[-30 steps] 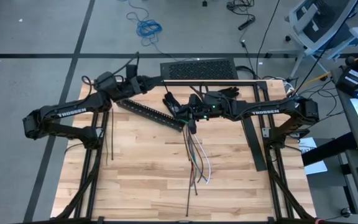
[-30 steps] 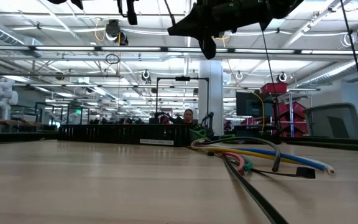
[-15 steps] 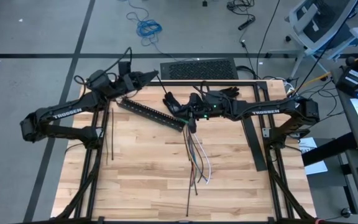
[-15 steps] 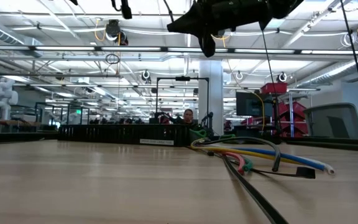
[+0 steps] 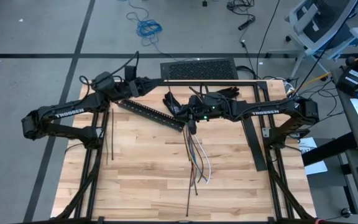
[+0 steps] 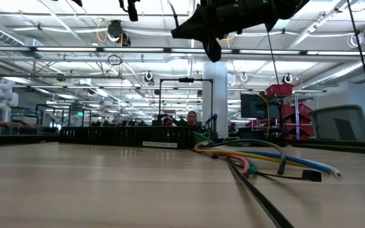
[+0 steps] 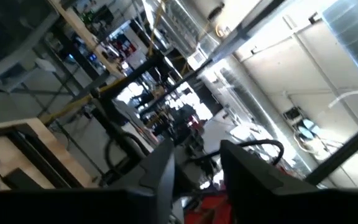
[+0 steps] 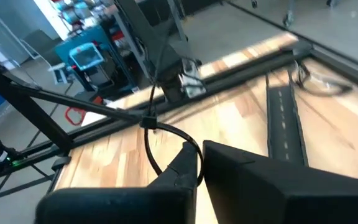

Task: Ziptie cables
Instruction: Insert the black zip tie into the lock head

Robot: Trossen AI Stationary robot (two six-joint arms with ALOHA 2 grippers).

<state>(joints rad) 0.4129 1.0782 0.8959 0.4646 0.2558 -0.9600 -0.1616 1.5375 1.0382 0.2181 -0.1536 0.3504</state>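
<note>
Seen from above, the pale wooden slatted worktop [image 5: 142, 168] is carrying the loose bundle of thin coloured cables [image 5: 197, 158] just past its centre toward four o'clock, their white, red, green and orange strands fanning out toward six o'clock. In the low view the same wires are lying flat on the wood with blue, yellow and pink sheaths showing. The thin straight dark plastic zipties [image 5: 109, 134] are lying near the nine o'clock edge, well apart from the cables, and one more dark strip [image 5: 189, 180] is running lengthwise among the wires. A long black slotted rail [image 5: 150, 114] is lying tilted at about eleven o'clock, and a second flat black bar [image 5: 253, 144] is lying along the three o'clock side.

The left gripper [image 5: 152, 80] is hovering over the twelve o'clock edge of the worktop, beyond the slotted rail, with nothing between its jaws; its wrist view shows the two dark fingers [image 7: 157, 171] standing slightly spread against the room behind. The right gripper [image 5: 191, 122] is hanging above the far end of the cables, at the centre of the worktop; its jaws are pressed together, and a thin dark looped strand is crossing just in front of their tips, though whether they are pinching it I cannot tell.
</note>
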